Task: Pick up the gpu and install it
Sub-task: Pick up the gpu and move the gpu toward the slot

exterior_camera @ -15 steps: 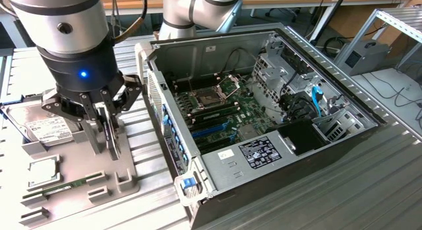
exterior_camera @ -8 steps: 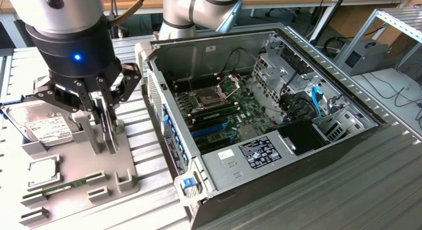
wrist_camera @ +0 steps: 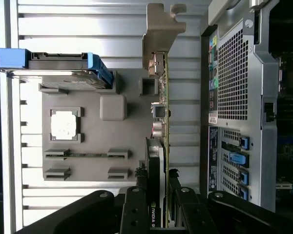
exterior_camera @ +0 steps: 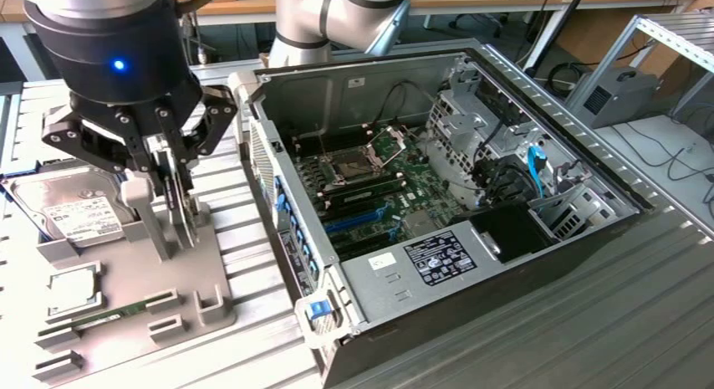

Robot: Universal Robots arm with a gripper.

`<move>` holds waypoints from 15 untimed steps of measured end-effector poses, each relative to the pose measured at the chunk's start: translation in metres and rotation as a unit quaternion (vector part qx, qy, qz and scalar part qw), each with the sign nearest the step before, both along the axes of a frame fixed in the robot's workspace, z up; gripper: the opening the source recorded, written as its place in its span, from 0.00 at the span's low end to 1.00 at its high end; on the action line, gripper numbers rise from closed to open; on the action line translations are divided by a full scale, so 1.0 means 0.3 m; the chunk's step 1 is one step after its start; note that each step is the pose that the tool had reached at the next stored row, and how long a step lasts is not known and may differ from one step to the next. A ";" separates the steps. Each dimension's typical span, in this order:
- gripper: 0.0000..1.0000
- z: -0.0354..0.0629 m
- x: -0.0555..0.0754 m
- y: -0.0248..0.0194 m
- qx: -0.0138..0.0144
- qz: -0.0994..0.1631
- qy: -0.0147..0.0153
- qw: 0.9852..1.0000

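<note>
The gpu [exterior_camera: 179, 198] stands on edge between my gripper's fingers, over the grey fixture plate [exterior_camera: 167, 280] at the exterior view's left. My gripper [exterior_camera: 167, 184] is shut on it from above. In the wrist view the gpu [wrist_camera: 156, 156] runs edge-on away from my gripper [wrist_camera: 158, 195]. Black fingers [wrist_camera: 136, 207] press its dark cooler from both sides, and its silver bracket [wrist_camera: 161, 29] is at the far end. The open computer case [exterior_camera: 558, 130] lies to the exterior view's right, with its motherboard [exterior_camera: 369, 188] and blue slots [exterior_camera: 357, 223] exposed.
On the fixture plate [wrist_camera: 129, 136] sit a hard drive [exterior_camera: 73, 209] [wrist_camera: 58, 66], a processor chip [exterior_camera: 73, 289] [wrist_camera: 65, 124] and a memory stick [exterior_camera: 112, 314] [wrist_camera: 85, 155]. The case's rear panel [wrist_camera: 234, 97] stands close beside the gpu. Cables and a drive cage [exterior_camera: 469, 113] crowd the case's far side.
</note>
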State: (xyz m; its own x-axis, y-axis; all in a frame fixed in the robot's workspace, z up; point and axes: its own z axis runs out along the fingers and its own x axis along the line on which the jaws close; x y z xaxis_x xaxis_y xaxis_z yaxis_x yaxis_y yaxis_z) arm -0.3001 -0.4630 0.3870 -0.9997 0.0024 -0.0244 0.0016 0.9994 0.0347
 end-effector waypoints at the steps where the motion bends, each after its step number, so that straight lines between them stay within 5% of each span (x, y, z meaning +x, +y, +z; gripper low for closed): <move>1: 0.27 0.008 0.000 0.000 0.000 0.000 0.000 1.000; 15: 0.27 0.115 0.000 0.004 -0.002 -0.001 0.000 1.000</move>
State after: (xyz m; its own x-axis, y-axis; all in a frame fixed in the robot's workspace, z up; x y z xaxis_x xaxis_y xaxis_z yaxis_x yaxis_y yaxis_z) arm -0.3001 -0.4619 0.4214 -0.9997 0.0038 -0.0245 0.0031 0.9995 0.0300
